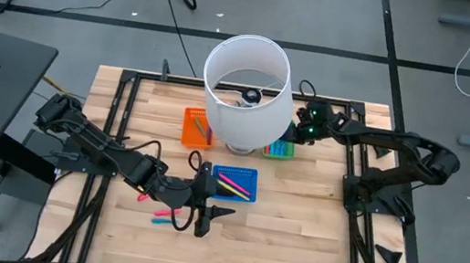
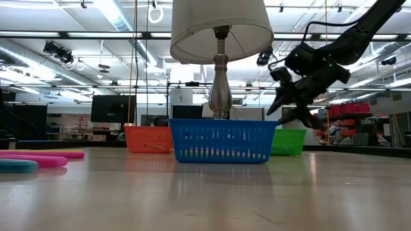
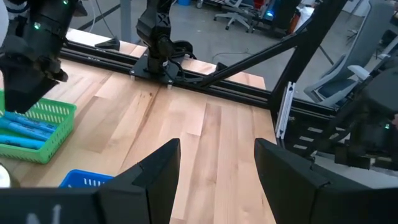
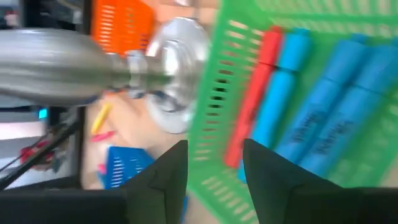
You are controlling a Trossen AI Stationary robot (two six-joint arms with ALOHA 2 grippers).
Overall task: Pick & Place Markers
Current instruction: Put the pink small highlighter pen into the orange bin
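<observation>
High view, trays: three on the wooden table point(image 1: 311, 244) — orange tray point(image 1: 191, 127), green tray point(image 1: 280, 149), blue tray point(image 1: 237, 183).
High view, lamp: one, white shade point(image 1: 245, 91) covering part of the orange and green trays.
High view, markers: pink and yellow ones in the blue tray point(image 1: 229, 184); a pink and a teal one loose on the table point(image 1: 166, 215) near the left arm; a few in the orange tray, count unclear.
High view, left gripper point(image 1: 204, 208): arm stretched high over the table, fingers beside the blue tray, nothing seen between them.
High view, right gripper point(image 1: 301, 133): arm bent in from the right edge, head over the green tray.

Low view, trays: same three in a row, blue nearest, lamp stem behind it.
Low view, loose markers: pink and teal at the left edge, cut off by the frame.
Low view, right gripper point(image 2: 297, 110): raised above the green tray, tilted down, fingers parted, empty.

Left wrist view, left gripper point(image 3: 217, 177): fingers apart, only bare table between them.
Left wrist view, green tray point(image 3: 53, 134): blue markers inside, partly cut off.

Right wrist view, right gripper point(image 4: 214, 171): fingers apart, gripping nothing, over the green tray's wall.
Right wrist view, markers in green tray: one red point(image 4: 252, 96), about four blue point(image 4: 323, 127); blurred, exact count uncertain.
</observation>
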